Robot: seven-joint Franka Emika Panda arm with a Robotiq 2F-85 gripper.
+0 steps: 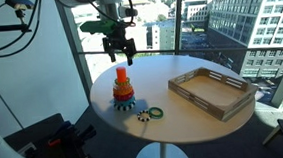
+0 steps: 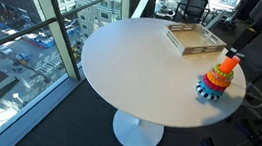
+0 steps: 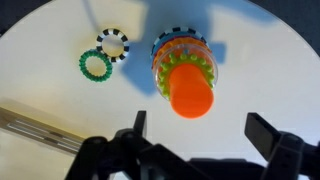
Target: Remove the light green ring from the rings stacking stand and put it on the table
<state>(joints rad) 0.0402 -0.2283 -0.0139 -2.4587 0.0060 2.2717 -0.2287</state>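
Observation:
The rings stacking stand [image 1: 123, 91] stands on the round beige table [image 1: 190, 128] and shows in both exterior views [image 2: 217, 80]. In the wrist view I look down on it [image 3: 160, 50]: the orange-red peg top [image 3: 190, 96] hides most of the rings. The light green ring [image 3: 171, 69] sits on the stand just below the peg top. My gripper [image 3: 200, 130] is open and empty. It hovers above the stand [image 1: 119, 48], clear of the peg.
A dark green ring [image 3: 95, 66] [image 1: 150, 113] and a black-and-white striped ring [image 3: 113, 42] lie on the table beside the stand. A wooden tray [image 1: 211, 92] stands on the far side of the table [image 2: 195, 38]. Windows stand near the table.

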